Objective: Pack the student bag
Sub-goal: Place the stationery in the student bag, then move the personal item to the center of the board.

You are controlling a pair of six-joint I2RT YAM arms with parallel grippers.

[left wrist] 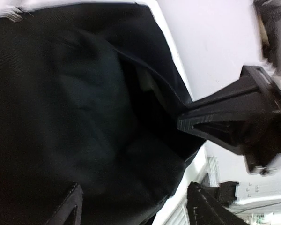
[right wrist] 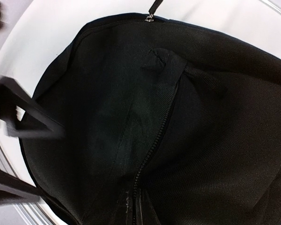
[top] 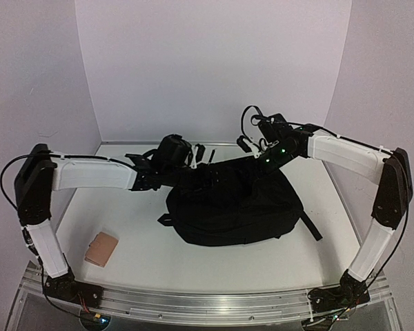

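Note:
The student bag [top: 238,207], a large black backpack, lies in the middle of the table with its top edge pulled up toward the back. My right gripper [top: 261,160] is shut on the bag's fabric by the zip [right wrist: 152,145], which runs down into the jaws [right wrist: 143,213]. My left gripper [top: 201,153] hovers at the bag's back left edge, and its fingers [left wrist: 68,206] stand wide apart over the black fabric [left wrist: 84,108] with nothing held. The right gripper's finger [left wrist: 225,122] shows in the left wrist view against the bag's rim.
A small tan-pink pouch [top: 101,248] lies on the table at the front left, near the left arm's base. A shoulder strap [top: 310,226] trails off the bag's right side. White walls close in the table on three sides.

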